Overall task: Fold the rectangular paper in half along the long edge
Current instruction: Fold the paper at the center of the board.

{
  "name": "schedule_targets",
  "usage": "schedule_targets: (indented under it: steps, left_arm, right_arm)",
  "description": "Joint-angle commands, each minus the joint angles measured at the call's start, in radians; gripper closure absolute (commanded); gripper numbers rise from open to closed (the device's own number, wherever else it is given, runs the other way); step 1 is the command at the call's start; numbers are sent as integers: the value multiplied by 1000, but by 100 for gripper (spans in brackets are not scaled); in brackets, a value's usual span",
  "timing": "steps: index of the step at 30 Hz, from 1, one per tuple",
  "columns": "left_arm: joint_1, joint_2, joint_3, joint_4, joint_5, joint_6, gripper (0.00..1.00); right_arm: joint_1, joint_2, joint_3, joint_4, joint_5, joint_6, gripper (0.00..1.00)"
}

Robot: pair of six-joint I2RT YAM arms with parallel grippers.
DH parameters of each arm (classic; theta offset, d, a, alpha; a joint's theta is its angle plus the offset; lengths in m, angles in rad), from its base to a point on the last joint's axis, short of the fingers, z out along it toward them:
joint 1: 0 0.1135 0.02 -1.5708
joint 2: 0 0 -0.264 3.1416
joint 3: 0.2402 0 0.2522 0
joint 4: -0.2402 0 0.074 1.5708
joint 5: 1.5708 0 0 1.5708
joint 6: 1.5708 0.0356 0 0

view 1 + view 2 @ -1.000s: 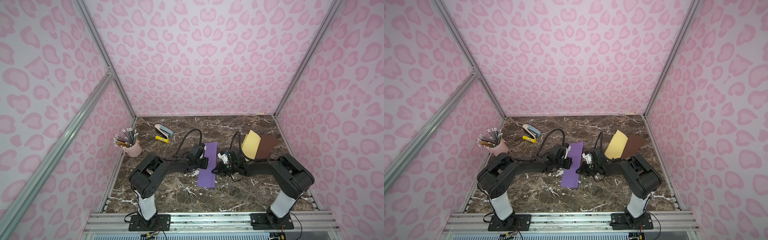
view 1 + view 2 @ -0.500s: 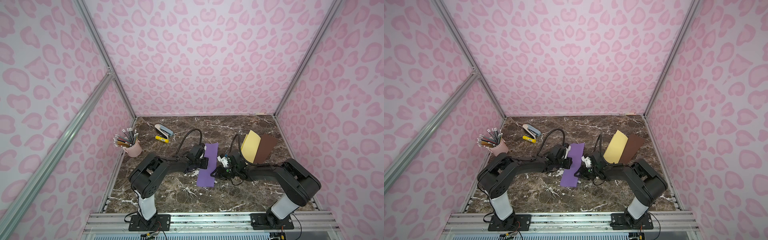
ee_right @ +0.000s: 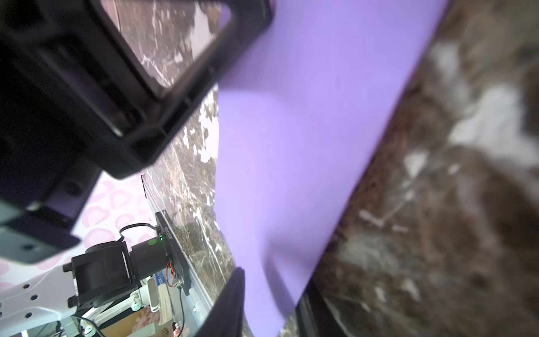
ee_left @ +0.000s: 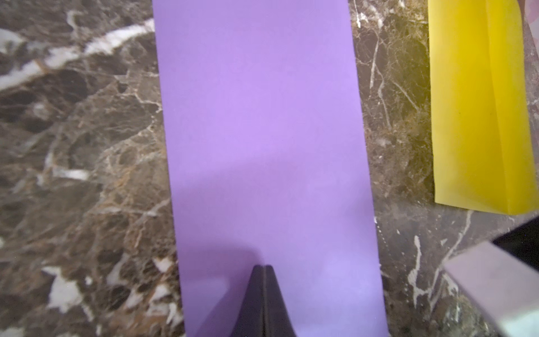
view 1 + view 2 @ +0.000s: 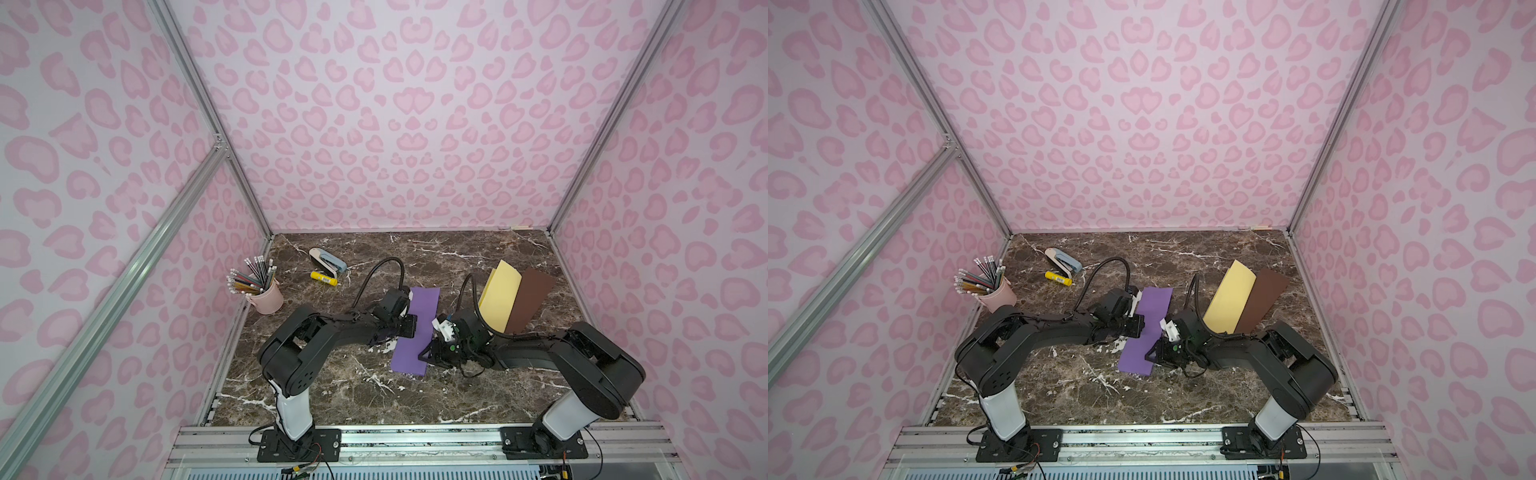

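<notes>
Left end effector point(image 4: 264, 267) clenched atop purple paper point(image 4: 262, 116); right end effector point(image 5: 426, 356) parted astride its edge.

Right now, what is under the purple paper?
The purple paper lies flat on the marble table, and the marble shows on both sides of it. Whatever sits right beneath the sheet is covered, so I cannot tell if anything else is there.

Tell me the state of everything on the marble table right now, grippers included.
Purple paper strip: flat, looks folded.
Left gripper: shut, tips on purple paper.
Right gripper: open, straddling its long edge.
Pale yellow paper: folded, top layer slightly lifted.
Dark brown paper: lying flat.
Pink pencil cup: upright, full.
Yellow glue stick: on its side.
</notes>
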Motion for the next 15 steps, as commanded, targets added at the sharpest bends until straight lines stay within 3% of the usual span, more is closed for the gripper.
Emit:
schedule_targets:
  steps: [1, 6, 10, 11, 13, 15]
  left_arm:
    - [0, 10, -3, -98, -42, 2, 96]
    - [0, 14, -1, -98, -41, 5, 96]
    - [1, 12, -1, -98, -44, 8, 96]
    - [0, 12, -1, -98, -44, 8, 96]
    - [0, 15, 1, -98, -44, 8, 96]
    - [0, 15, 0, -96, -45, 9, 96]
  right_arm:
    - [21, -9, -19, 30, 26, 44, 72]
    - [31, -13, -40, 49, 28, 59, 100]
    - [34, -34, -38, 39, 32, 59, 100]
    - [36, -38, -35, 33, 31, 59, 97]
    - [46, -50, -35, 23, 42, 63, 79]
    - [57, -60, -39, 17, 51, 65, 78]
